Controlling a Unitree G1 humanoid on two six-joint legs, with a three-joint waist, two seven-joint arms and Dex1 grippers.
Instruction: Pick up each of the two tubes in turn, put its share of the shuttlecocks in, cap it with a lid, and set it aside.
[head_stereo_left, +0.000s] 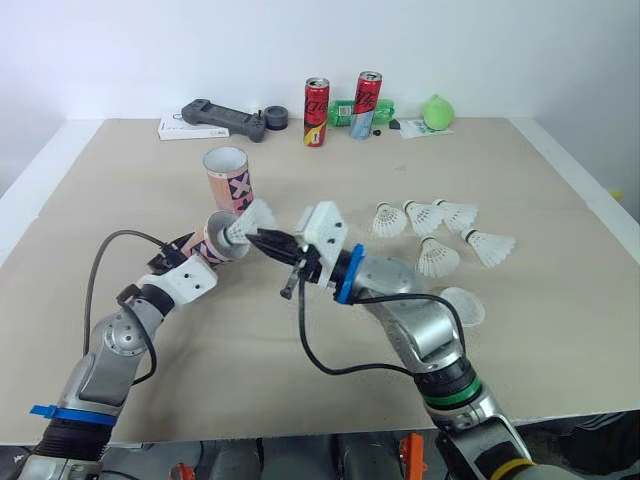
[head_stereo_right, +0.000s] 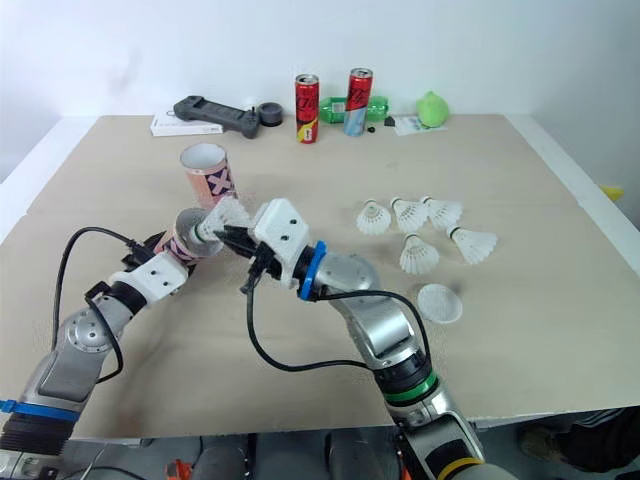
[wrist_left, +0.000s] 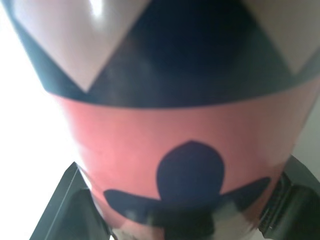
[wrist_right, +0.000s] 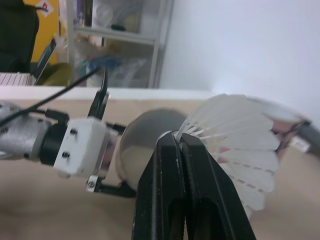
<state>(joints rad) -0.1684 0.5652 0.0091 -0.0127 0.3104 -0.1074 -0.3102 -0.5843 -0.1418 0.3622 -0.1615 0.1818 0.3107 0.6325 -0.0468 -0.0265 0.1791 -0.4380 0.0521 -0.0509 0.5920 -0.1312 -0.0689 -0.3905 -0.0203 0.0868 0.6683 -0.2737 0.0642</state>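
Progress early, by the look of it: first tube (head_stereo_left: 218, 240) tilted off the worktop (head_stereo_left: 560, 330), clamped in left claw (head_stereo_left: 203, 248) with fingers closed on either side of its body, mouth turned toward right claw (head_stereo_left: 262, 238). Right claw pinched tight on one shuttlecock (head_stereo_left: 252, 218), held right at that mouth and not yet dropped in (anything deeper inside hidden). Five more shuttlecocks (head_stereo_left: 437, 258) loose on the worktop, well off to the right, one pale lid (head_stereo_left: 462, 306) lying just in front of them. Second tube (head_stereo_left: 228, 178) upright and open behind the first, untouched. Left to do, judging from this: finish filling, cap, set aside, then the same again for the other.
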